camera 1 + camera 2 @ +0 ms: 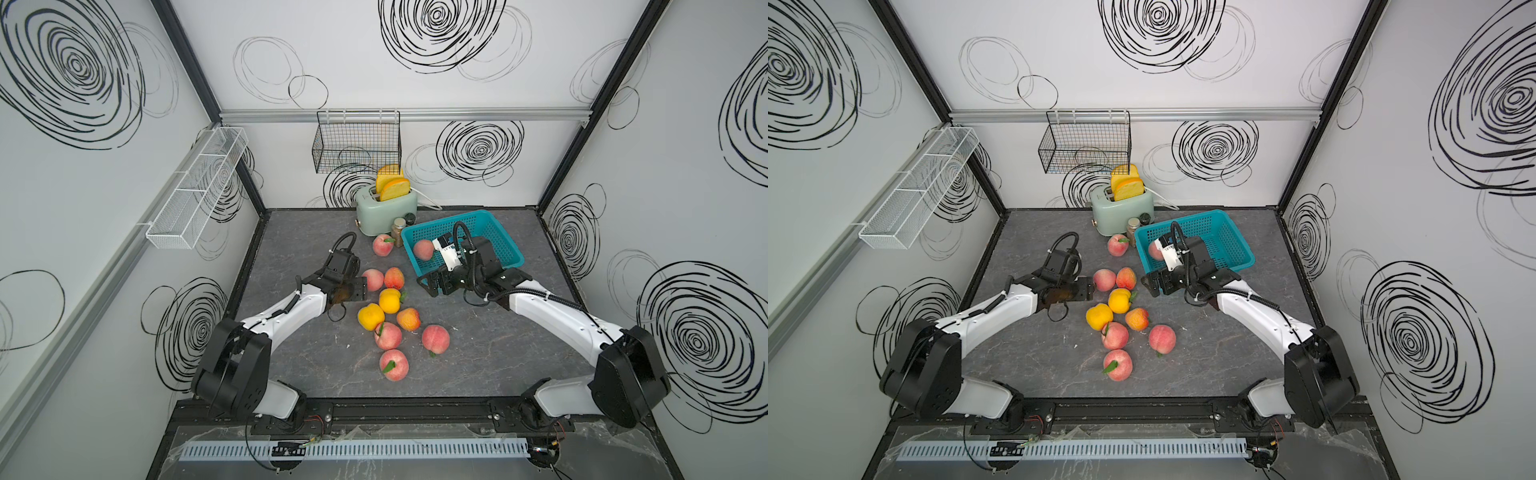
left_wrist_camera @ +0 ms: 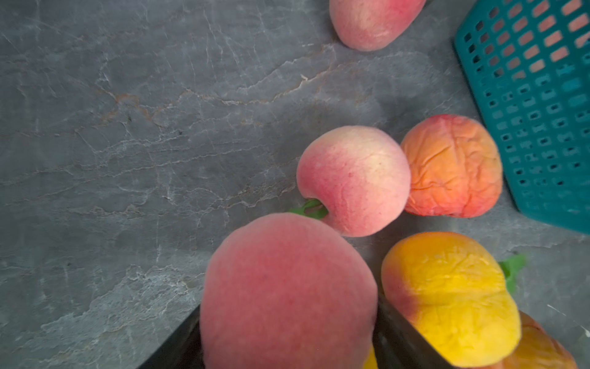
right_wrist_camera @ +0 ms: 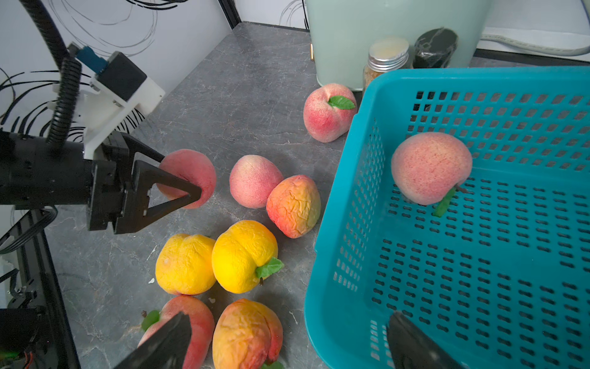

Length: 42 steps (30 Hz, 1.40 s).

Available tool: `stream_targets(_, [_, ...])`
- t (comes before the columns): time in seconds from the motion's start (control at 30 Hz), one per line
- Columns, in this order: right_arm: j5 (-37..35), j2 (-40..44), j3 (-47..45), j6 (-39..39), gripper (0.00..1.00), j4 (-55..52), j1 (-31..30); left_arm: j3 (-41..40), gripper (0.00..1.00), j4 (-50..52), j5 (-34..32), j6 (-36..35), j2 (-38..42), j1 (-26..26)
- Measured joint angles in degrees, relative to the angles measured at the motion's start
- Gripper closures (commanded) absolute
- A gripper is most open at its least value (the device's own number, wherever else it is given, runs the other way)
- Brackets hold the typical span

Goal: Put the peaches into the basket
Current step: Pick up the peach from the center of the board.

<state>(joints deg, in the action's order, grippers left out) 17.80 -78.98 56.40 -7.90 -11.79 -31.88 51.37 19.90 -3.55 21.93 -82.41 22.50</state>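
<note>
The left fingers were clamped on a pink peach. The basket was set to their right, beyond the loose peaches, where the right fingers were spread wide.

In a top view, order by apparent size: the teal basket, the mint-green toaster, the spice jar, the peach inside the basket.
1. teal basket
2. mint-green toaster
3. peach inside the basket and spice jar: look about alike, unranked.
</note>
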Motion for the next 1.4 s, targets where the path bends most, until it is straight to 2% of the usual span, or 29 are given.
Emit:
stream_targets(0.23, [1.79,2.84,-0.74,0.87,0.01,0.31,0.00,3.76,0.26,3.32,1.57,-0.07,3.37,1.86])
stream_targets(0.5, [4.13,4.70,-1.27,3.02,0.01,1.31,0.00,7.43,0.26,4.07,8.70,1.46,4.02,3.93])
stream_targets(0.73, [5.75,5.44,-1.97,3.41,0.01,2.14,0.00,9.29,0.26,2.14,15.89,4.15,3.85,4.81])
stream_targets(1.4, [8.81,7.23,-5.27,4.79,0.01,6.25,-0.24,10.88,0.26,-7.10,30.86,10.32,-0.46,5.79])
